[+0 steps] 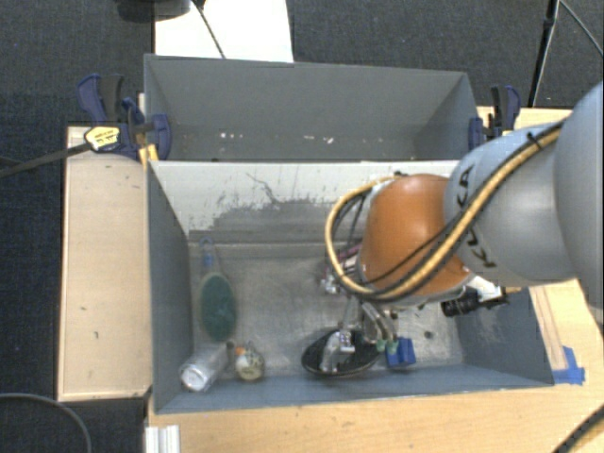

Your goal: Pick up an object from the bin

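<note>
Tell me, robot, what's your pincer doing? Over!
Pincer low over black oval thing, by bin's near wall. Blue piece close beside. Green brush away at left.

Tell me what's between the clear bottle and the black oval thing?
A small roundish tan thing lies between the clear bottle and the black oval thing, in the camera view.

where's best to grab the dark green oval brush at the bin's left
Probably across the narrow middle of the dark green oval brush, coming straight down from above: it lies flat, its long axis running front to back, and nothing touches either long side.
</note>
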`<state>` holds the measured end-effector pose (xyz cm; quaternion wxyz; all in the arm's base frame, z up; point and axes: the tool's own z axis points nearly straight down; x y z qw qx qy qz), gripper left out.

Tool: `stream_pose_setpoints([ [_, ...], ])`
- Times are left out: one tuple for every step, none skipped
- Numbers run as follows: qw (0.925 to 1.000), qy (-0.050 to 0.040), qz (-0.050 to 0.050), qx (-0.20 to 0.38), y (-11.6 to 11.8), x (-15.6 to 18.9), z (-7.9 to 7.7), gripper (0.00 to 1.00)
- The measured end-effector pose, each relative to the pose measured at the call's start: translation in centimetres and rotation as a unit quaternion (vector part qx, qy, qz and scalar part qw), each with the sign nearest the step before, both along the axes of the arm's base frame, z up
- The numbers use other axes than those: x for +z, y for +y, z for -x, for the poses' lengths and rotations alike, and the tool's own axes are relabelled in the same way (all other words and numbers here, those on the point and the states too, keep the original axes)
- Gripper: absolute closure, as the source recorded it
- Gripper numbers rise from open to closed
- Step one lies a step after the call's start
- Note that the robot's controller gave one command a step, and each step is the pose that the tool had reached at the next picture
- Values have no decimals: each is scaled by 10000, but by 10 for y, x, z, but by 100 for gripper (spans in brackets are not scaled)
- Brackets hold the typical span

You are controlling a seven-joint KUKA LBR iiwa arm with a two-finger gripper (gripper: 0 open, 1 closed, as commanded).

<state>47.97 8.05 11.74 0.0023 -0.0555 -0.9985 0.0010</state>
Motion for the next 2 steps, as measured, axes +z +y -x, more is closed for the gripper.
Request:
stream_pose_setpoints([
  [10000,-49,-15,6,-45,-47,-4,0],
  [9768,-47,-13,2142,-47,12,0,0],
])
